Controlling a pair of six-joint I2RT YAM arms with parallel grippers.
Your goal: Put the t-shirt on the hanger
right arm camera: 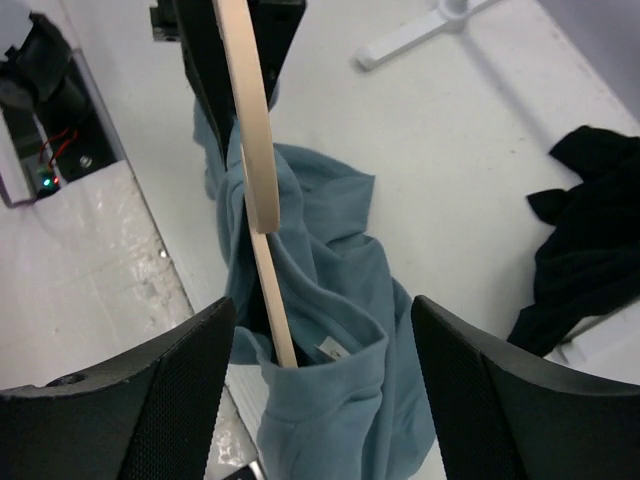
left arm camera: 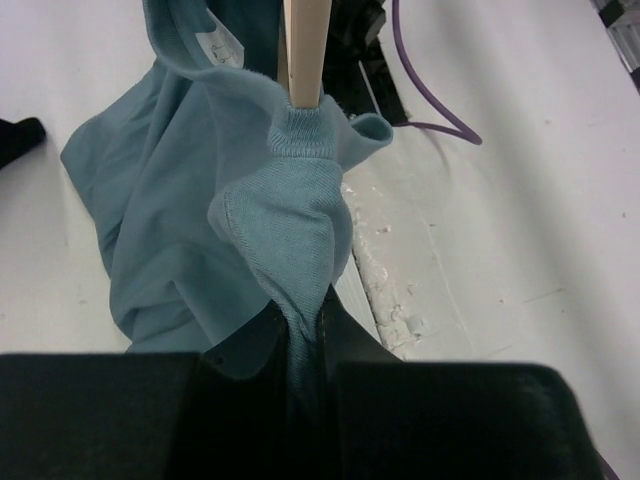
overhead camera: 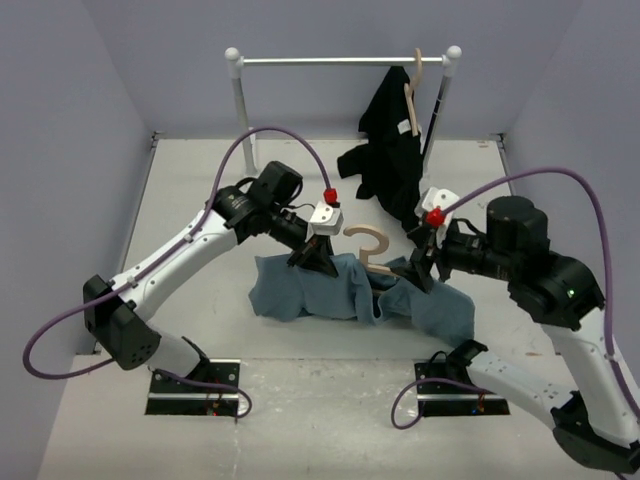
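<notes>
White tabletop [overhead camera: 200, 200] under lilac walls, and in the middle of it the t-shirt [overhead camera: 300, 290], bunched up between the two sets of fingers. Part of it lies on the table and part is lifted off it, draped over the hanger [overhead camera: 368, 245], whose hook sticks up about midway between the grippers.

The left gripper [overhead camera: 312, 255] reaches in to the cloth from the left, tilted a little downward. In its wrist view, the fingers [left arm camera: 345, 340] are pressed together on a fold of the t-shirt [left arm camera: 170, 200]. Straight ahead of the fingertips, one end of the hanger [left arm camera: 303, 50] is tucked into a cuff of fabric.

The right gripper [overhead camera: 425, 270] comes in from the other side. Its fingers [right arm camera: 170, 390] stand wide apart, and in the gap between them lie the hanger's [right arm camera: 250, 130] other end and the collar with its white label [right arm camera: 330, 350]. I cannot tell whether either finger touches the cloth.

Well beyond the right fingers, a black garment [overhead camera: 390, 150] hangs from a second hanger [overhead camera: 413, 95] on a white rail [overhead camera: 340, 62], its lower part pooled on the table. Purple cables [overhead camera: 280, 135] arch over both arms.
</notes>
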